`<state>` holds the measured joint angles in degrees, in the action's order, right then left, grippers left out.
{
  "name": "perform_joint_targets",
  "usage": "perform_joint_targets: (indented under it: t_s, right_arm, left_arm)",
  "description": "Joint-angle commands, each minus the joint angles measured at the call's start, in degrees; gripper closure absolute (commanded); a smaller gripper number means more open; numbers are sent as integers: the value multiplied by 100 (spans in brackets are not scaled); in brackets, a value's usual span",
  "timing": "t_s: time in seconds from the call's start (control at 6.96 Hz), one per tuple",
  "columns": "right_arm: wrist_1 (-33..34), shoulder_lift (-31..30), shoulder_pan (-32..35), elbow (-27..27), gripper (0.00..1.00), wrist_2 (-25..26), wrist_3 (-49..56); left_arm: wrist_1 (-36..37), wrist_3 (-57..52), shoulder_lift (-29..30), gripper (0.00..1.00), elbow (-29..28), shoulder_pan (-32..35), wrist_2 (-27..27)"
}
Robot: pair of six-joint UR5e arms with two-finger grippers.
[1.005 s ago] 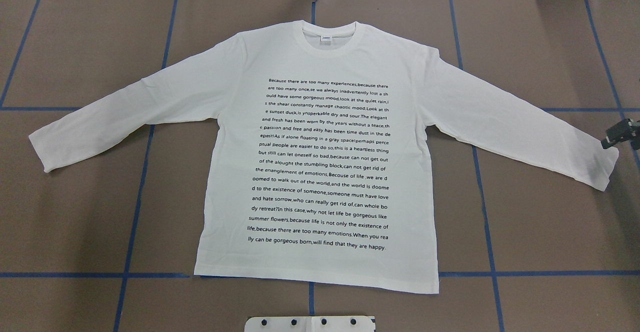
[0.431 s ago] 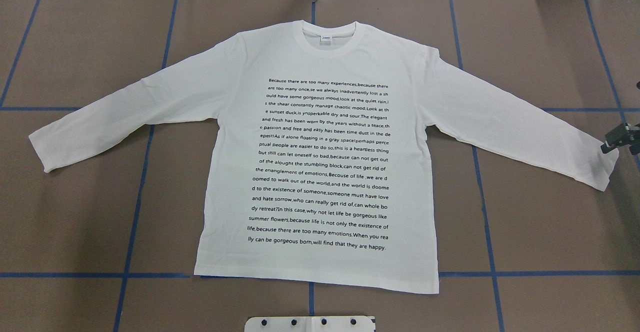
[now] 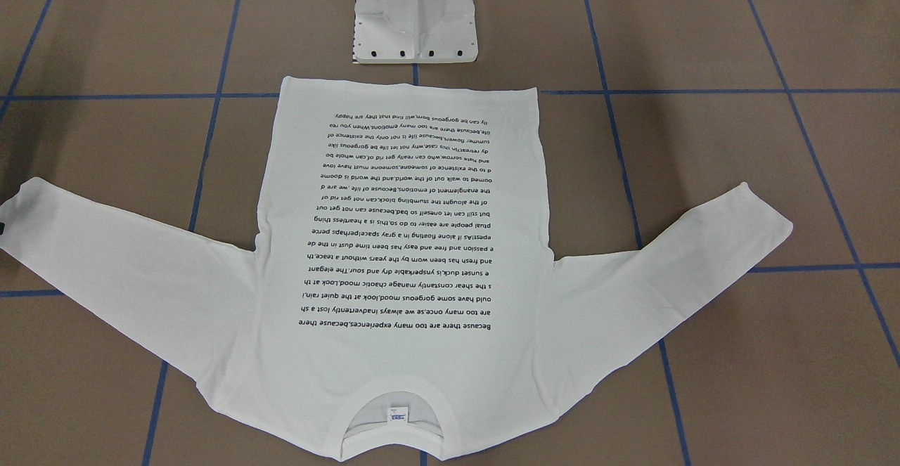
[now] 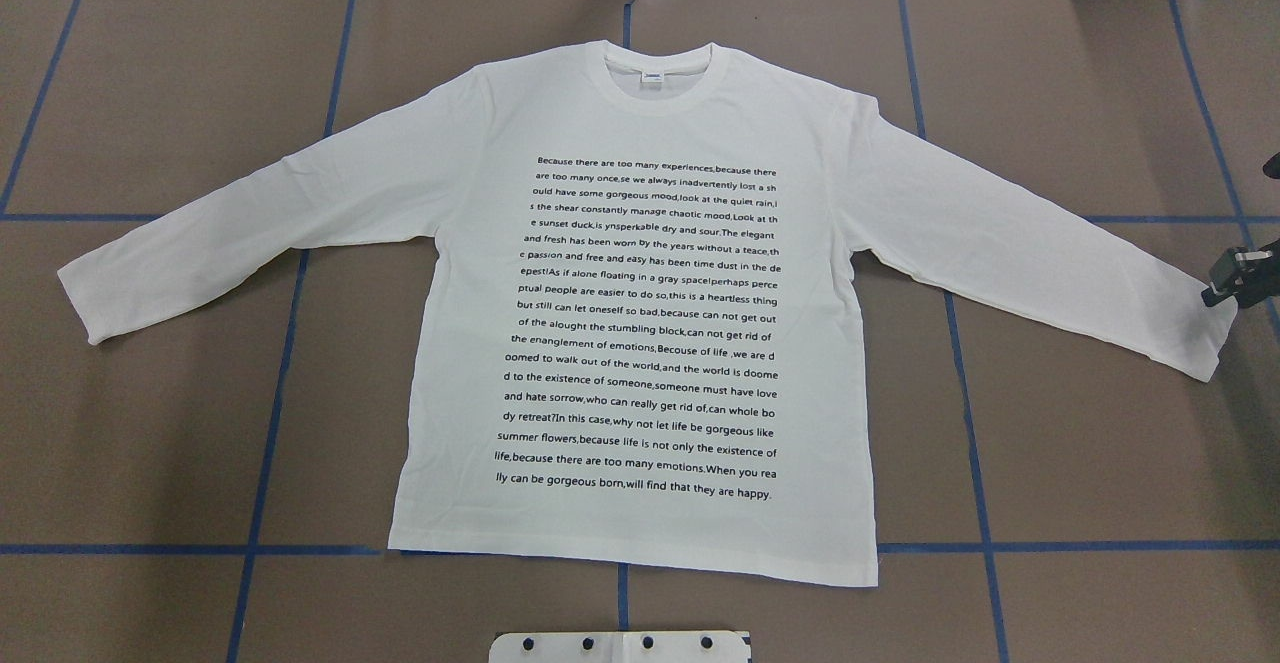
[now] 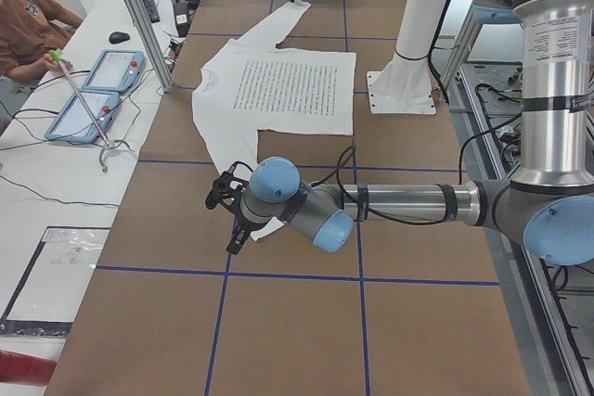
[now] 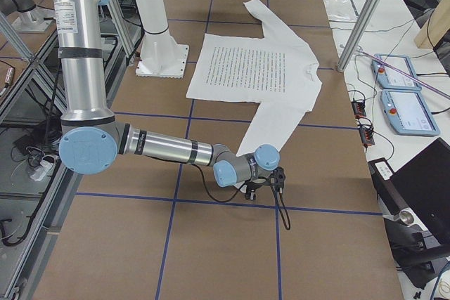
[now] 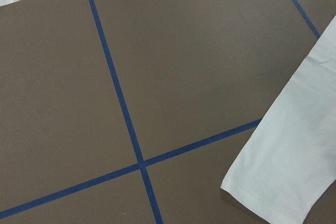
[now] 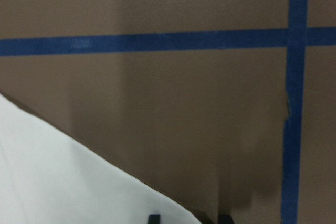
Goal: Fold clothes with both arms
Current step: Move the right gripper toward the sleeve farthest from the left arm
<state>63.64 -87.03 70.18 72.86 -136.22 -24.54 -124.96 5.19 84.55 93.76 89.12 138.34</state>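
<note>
**Position.** The shirt lies flat on the desk, printed side up. Its hem sits just beyond the pedestal base at the near edge. Both sleeves spread toward the left and right edges.

**Orientation.** The body's long axis runs from near to far. The collar points at the far edge. The widest span, cuff to cuff, runs across the desk.

**Handling.** The cotton is judged light, soft and limp. It is likely to sag between any two holding points and drag on the desk. The best holds appear to be thin edges, such as the cuffs, hem corners or shoulders.

**End effectors.** The right gripper is closing on the right cuff. Its tips stand apart in the wrist view and grasp nothing. The left gripper hangs beside the left cuff, and it is wide open.
</note>
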Motion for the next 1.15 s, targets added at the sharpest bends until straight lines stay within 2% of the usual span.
perform_joint_targets:
  t_s: [0.0, 0.14, 0.43, 0.72, 0.86, 1.01]
  right_arm:
    - [0, 28, 5, -9, 100, -36, -16]
    - [0, 19, 14, 70, 100, -80, -7]
    - [88, 28, 179, 639, 100, -753, -416]
    - [61, 107, 172, 1534, 100, -916, -2065]
    - [61, 351, -54, 1852, 100, -907, -3038]
    - [26, 858, -413, 1890, 100, -820, -4240]
  left_arm:
    - [-11, 0, 0, 0, 2, 0, 0]
    - [-11, 9, 0, 0, 2, 0, 0]
    - [-11, 9, 0, 0, 2, 0, 0]
    - [-2, 0, 0, 0, -7, 0, 139]
    - [7, 9, 0, 0, -33, 0, 158]
    - [7, 9, 0, 0, -42, 0, 167]
